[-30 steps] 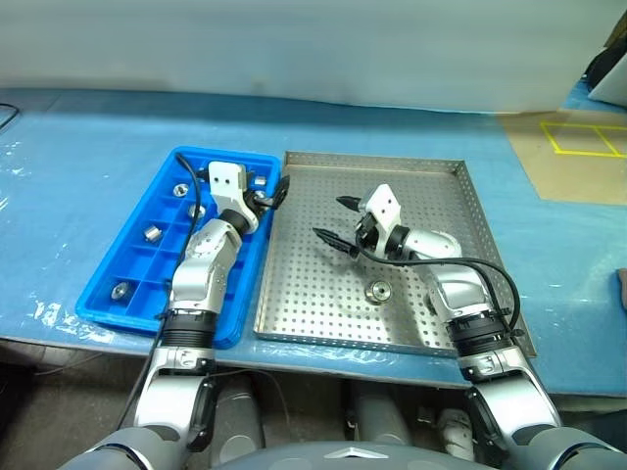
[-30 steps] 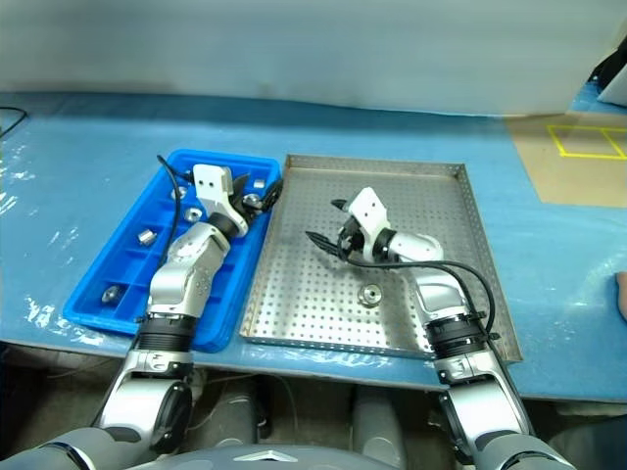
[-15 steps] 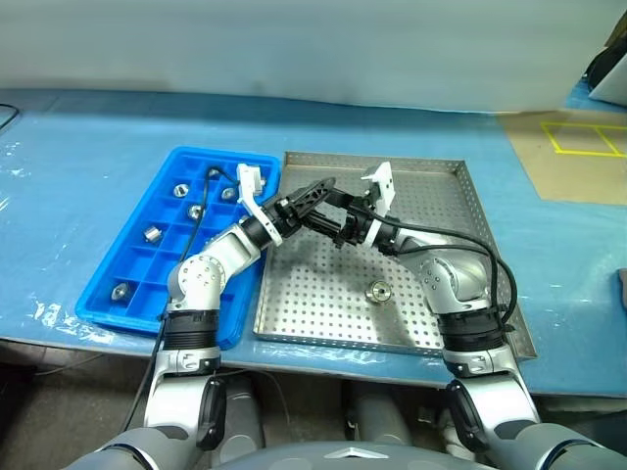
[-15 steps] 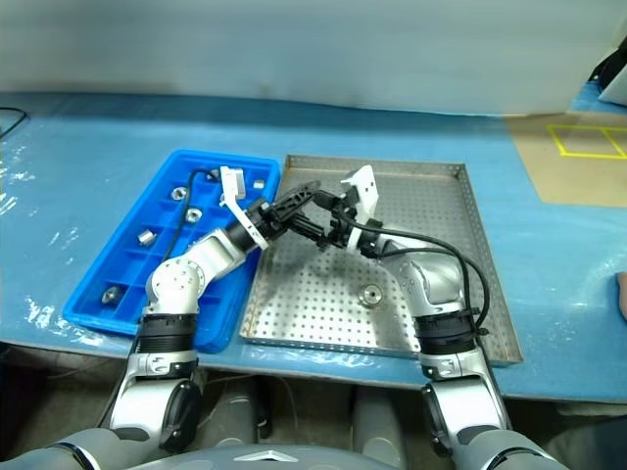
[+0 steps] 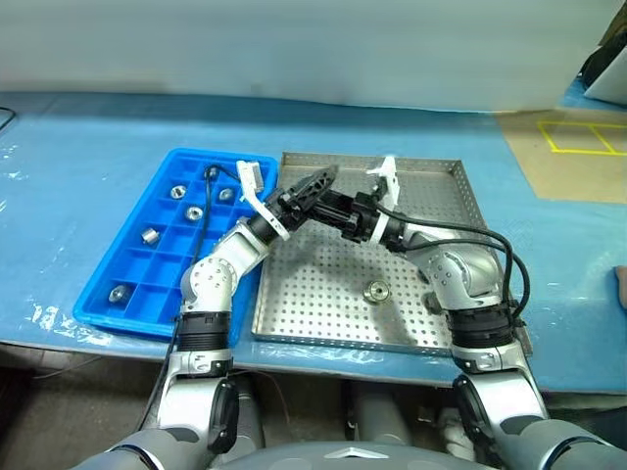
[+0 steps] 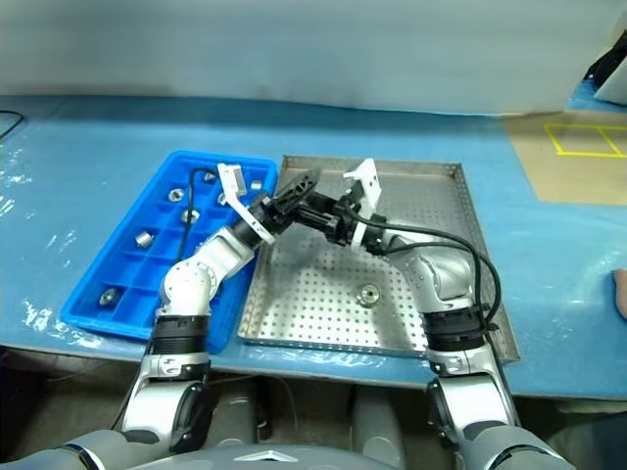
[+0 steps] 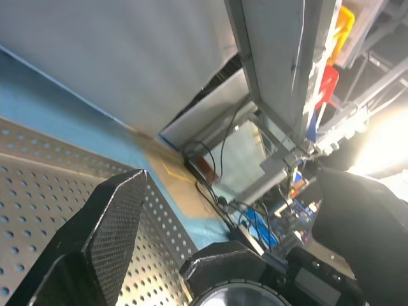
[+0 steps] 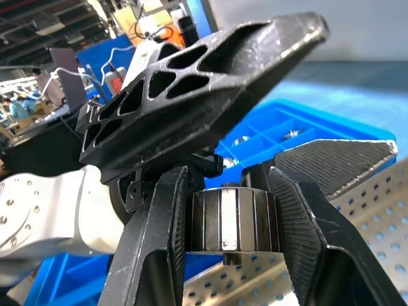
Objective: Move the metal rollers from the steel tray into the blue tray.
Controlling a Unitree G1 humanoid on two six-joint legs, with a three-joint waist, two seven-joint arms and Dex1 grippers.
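Holding one roller (image 8: 234,220) clamped between its two fingers, the right gripper (image 5: 345,213) hangs above the steel tray (image 5: 460,201), pointing left toward the blue tray (image 5: 137,269). The roller's axis runs upright between the pads. The left gripper (image 5: 312,186) meets it nose to nose, its jaws spread wide with the roller just inside their reach, so a handover looks likely and the left arm is the nearer one to the blue tray. Several rollers already sit in separate compartments there, such as one at the near end (image 5: 119,292). Another roller (image 5: 376,291) lies flat on the steel tray, well below both grippers.
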